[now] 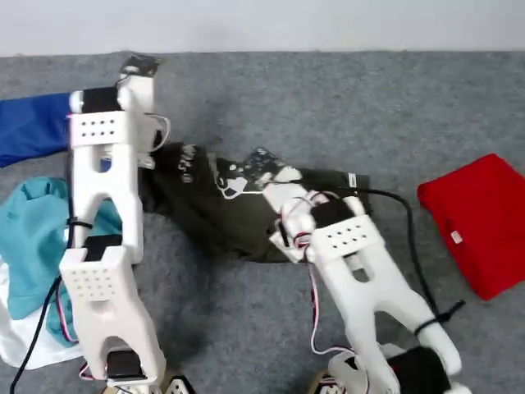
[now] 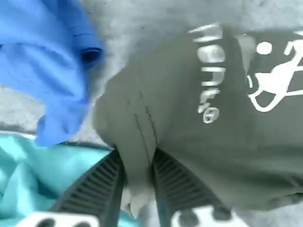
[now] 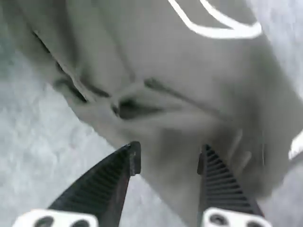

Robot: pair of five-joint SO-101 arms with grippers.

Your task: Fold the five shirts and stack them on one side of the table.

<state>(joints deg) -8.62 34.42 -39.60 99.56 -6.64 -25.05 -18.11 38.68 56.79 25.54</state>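
**Dark shirt (image 1: 215, 215) pinched at edge**

My left gripper (image 2: 136, 154) pinched the dark shirt's edge, just beside the blue shirt (image 2: 42, 61). My right gripper (image 3: 170, 150) hung spread over its near edge. Bare table (image 1: 385, 115) lay between it and the red shirt (image 1: 480, 217).

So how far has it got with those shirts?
One looks done: the red shirt lies folded on the right of the high view. In hand is the dark shirt in the middle; the left gripper is shut on one edge and the right gripper is open over another. Left to fold: the blue shirt, teal shirt and white shirt, heaped at the left.
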